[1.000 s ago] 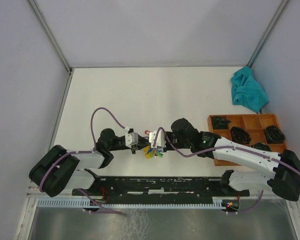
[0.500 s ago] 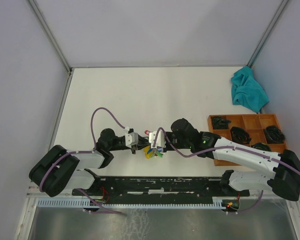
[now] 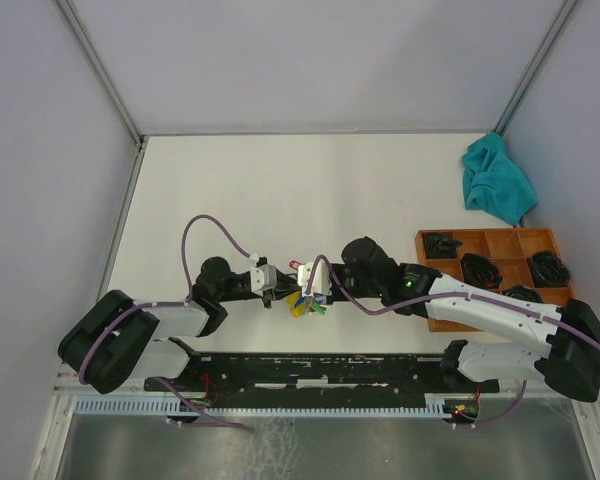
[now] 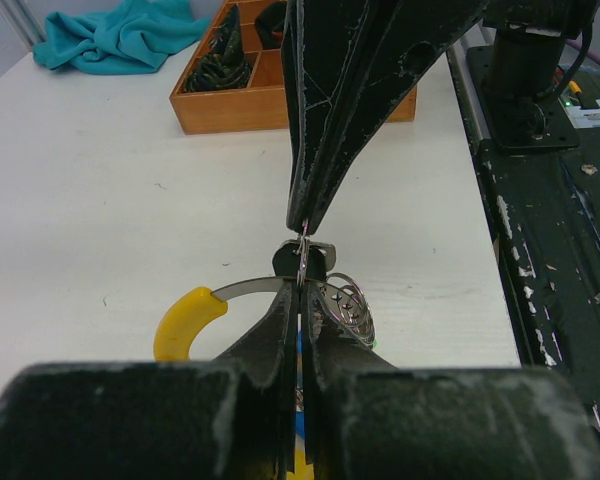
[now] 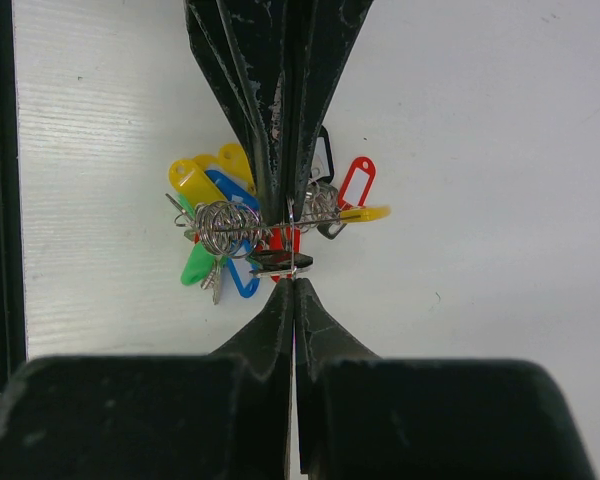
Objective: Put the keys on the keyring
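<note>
Where my two tools meet tip to tip, close to the near edge of the tabletop [image 3: 280, 180] and about midway along it, is the keyring [image 5: 220, 225].

Left tool [image 4: 300, 287]: fingers together, clamped on the ring's thin wire, which runs straight between them in that wrist's view.

Right tool [image 5: 294, 288]: fingers together as well, tip right at the dark key [image 5: 280, 261]. I cannot tell whether it pinches the key itself or a wire loop beside it.

Yellow, blue, green and red tags bunch on the ring around the two tips.

Wooden tray [image 3: 480, 232] with dark items sits by the right edge. Teal cloth [image 3: 497, 180] lies toward the far right corner.
</note>
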You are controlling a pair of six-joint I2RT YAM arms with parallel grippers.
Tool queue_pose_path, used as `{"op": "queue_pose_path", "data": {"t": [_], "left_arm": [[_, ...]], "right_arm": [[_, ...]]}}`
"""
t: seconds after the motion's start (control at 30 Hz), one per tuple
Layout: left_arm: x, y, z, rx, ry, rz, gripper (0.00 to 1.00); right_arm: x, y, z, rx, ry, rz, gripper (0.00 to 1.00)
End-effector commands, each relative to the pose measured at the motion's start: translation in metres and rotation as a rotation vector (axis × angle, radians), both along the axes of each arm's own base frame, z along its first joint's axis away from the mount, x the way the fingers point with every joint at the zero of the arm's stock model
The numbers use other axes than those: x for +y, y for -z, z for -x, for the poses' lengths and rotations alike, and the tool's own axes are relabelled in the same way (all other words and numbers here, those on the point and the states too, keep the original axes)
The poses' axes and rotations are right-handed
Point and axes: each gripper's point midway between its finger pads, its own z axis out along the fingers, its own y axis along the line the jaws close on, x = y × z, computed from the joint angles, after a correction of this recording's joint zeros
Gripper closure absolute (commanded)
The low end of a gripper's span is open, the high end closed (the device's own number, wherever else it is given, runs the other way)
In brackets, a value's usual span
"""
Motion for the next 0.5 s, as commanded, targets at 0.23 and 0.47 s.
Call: {"op": "queue_pose_path", "data": {"t": [0.23,0.47], "left_arm": [[-0.0027,-0.0253,-0.008,-0.062,-0.028,0.062,0.97],[-0.0021,-0.0254,-0.0091,-0.064,-0.038,0.062,0.97]], "right_arm": [[0.0096,-0.0292,-0.0024,-0.038,-0.002,-0.069,0.99],[0.0086,-0.0295,-0.0027,-0.038,0.004,-0.069,0.99]]}}
